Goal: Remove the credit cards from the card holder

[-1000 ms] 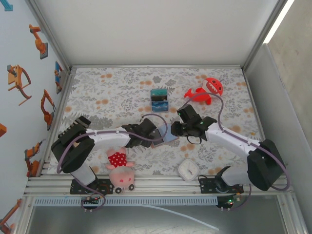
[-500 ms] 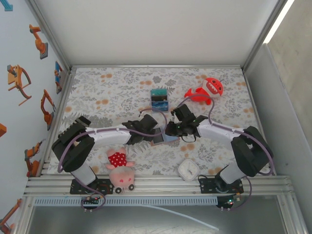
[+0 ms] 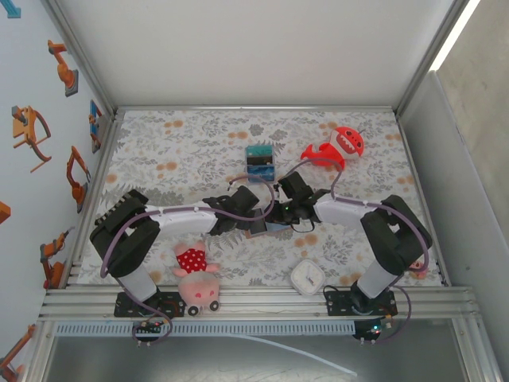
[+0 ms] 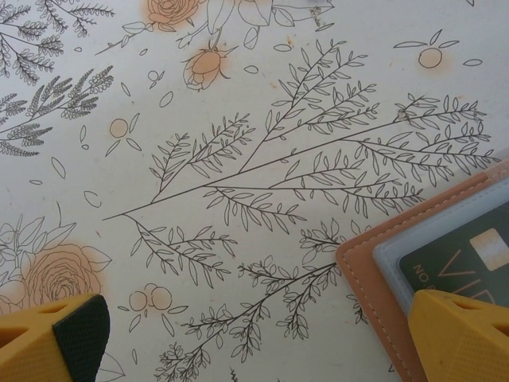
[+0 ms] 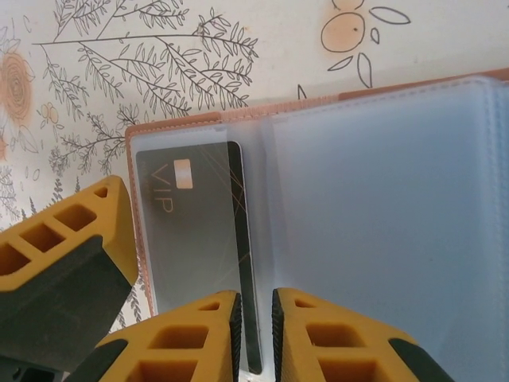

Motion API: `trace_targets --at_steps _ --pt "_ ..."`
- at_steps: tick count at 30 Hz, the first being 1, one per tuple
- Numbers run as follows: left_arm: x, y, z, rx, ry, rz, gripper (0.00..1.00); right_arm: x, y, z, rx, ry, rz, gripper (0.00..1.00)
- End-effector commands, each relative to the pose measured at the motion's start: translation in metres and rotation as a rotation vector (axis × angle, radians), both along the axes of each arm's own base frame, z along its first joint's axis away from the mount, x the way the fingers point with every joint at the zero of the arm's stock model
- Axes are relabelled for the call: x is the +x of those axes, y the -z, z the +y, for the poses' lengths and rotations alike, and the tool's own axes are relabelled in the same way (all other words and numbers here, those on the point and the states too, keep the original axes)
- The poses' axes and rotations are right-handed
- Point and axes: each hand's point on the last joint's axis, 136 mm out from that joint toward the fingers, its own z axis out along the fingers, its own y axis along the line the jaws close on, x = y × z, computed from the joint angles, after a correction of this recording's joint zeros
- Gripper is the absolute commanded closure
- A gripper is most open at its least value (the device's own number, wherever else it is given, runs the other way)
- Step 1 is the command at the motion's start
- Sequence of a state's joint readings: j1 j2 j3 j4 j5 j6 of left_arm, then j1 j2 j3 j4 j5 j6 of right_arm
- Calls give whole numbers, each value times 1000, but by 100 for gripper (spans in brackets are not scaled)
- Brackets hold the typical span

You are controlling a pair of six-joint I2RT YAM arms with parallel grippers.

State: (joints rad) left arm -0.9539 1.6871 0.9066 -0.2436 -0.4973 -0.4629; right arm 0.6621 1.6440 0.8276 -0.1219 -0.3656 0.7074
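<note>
The card holder [image 5: 382, 207] lies open on the flowered cloth, tan leather rim around blue-grey clear sleeves; its corner [image 4: 374, 270] is also in the left wrist view. A dark credit card [image 5: 191, 231] marked VIP sits in the left sleeve, its right edge bare. My right gripper [image 5: 254, 306] hangs tilted over that edge, jaws drawn to a narrow slit with the card's dark edge in it. My left gripper [image 4: 254, 310] is wide open, one fingertip [image 4: 461, 334] at the card holder's left edge. Both grippers [image 3: 253, 216] [image 3: 278, 213] meet mid-table.
A teal, black and blue striped box [image 3: 260, 162] stands behind the grippers. A red toy [image 3: 338, 147] lies at the back right. A pink plush pig [image 3: 195, 274] and a white clock [image 3: 306, 276] sit near the front edge.
My right gripper has swung left over the card holder and its jaws have narrowed. The left gripper has stayed wide open and almost still.
</note>
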Motion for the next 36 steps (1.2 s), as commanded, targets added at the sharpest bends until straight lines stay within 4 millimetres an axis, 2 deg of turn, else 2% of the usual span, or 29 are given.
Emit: trace_targets --at_steps 1,16,36 --pt "-4 7 8 26 -18 25 3 10 -10 12 58 4 -13 82" --pt "-6 13 10 65 -10 36 3 6 2 10 46 10 16 85" --pt "-7 12 11 94 -8 32 3 0 18 3 19 23 45 86"
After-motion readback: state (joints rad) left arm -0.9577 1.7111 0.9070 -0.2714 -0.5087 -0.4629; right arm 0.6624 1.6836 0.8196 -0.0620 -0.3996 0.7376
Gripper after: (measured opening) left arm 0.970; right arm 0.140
